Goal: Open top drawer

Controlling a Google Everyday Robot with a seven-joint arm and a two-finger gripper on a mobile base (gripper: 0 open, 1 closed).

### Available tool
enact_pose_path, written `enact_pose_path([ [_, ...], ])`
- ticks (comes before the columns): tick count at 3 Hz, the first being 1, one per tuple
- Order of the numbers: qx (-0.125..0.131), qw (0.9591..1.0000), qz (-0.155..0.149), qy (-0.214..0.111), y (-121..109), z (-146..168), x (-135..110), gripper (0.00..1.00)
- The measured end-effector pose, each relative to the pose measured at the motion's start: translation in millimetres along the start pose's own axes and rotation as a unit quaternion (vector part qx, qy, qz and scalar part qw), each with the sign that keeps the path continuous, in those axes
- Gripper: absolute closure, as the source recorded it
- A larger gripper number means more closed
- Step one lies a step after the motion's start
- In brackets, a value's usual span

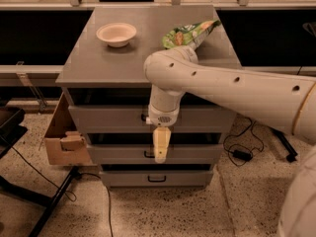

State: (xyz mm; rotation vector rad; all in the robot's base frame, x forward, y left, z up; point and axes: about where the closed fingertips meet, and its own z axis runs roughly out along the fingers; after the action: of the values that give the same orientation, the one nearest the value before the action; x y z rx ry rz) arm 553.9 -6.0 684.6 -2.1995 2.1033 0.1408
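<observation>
Gripper [161, 156] seemingly just below top drawer [108, 118]

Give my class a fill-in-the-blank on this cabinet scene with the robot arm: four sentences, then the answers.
1. The grey cabinet has ___ drawers; the top drawer has the tallest front.
2. On the cabinet's top, the white bowl sits to the picture's ___ of the green bag.
3. The gripper hangs before the drawer fronts, pointing ___.
4. The box beside the cabinet is made of ___.
Missing words: three; left; down; cardboard.
</observation>
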Motion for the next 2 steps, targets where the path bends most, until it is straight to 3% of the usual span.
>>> enact_pose_path([
  [2,-0.016,0.9998,-0.007,0.009,-11.8,6.8,4.4,0.00],
])
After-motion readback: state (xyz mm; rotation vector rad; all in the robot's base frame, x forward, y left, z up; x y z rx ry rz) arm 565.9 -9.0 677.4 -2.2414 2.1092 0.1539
